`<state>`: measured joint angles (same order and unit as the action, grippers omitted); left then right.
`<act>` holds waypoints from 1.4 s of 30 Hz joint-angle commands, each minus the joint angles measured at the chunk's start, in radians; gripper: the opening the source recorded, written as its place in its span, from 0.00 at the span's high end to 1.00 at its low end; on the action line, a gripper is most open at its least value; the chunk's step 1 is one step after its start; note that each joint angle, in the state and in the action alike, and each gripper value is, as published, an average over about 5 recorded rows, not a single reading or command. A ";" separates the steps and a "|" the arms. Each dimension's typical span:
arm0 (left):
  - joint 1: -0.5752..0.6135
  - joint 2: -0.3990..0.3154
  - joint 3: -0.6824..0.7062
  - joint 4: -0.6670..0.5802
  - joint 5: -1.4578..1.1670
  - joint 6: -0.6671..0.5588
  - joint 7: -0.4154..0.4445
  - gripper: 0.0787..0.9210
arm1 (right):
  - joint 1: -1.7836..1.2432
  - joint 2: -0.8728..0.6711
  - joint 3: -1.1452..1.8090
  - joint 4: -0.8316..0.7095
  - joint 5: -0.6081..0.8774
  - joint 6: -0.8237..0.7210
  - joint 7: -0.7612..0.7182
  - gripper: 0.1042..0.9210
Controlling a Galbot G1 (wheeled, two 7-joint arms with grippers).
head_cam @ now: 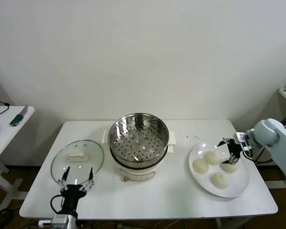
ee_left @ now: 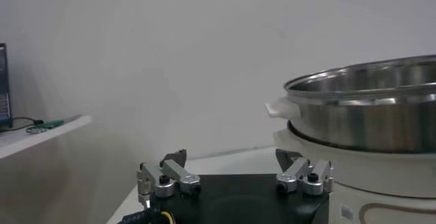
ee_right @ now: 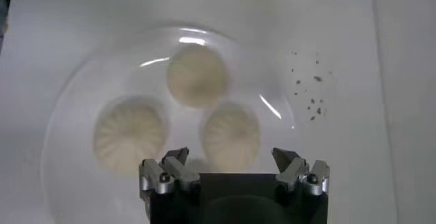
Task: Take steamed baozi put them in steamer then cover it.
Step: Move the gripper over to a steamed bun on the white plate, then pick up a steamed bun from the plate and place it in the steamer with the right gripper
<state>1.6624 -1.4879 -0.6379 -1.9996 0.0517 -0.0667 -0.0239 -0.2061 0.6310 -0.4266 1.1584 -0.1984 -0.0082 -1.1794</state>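
We hold our right claw (head_cam: 230,153) wide open and empty above the white plate (head_cam: 238,187), hovering over the rightmost of four steamed baozi (head_cam: 229,166), ready to descend. The empty steamer (head_cam: 138,136) sits mid-surface, open to receive them. Our left claw (head_cam: 77,178), also spread and empty, waits beside the glass cover (head_cam: 77,156) lying on the surface (head_cam: 181,200), handy for later.

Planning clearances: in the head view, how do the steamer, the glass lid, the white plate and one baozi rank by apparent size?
Largest to smallest:
1. steamer and white plate, too alike to separate
2. glass lid
3. baozi
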 commanded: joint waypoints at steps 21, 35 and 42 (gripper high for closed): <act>-0.023 0.018 -0.016 0.008 -0.008 0.031 0.001 0.12 | 0.186 0.279 -0.262 -0.367 -0.125 0.069 -0.046 0.12; -0.018 0.022 -0.020 0.010 -0.007 0.030 0.000 0.12 | 0.175 0.286 -0.249 -0.372 -0.131 0.093 -0.047 0.25; -0.012 0.022 -0.024 0.011 -0.007 0.028 -0.001 0.12 | 0.191 0.275 -0.254 -0.360 -0.116 0.100 -0.056 0.28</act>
<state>1.6508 -1.4655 -0.6617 -1.9892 0.0451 -0.0389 -0.0247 -0.0231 0.8995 -0.6777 0.8046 -0.3175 0.0875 -1.2351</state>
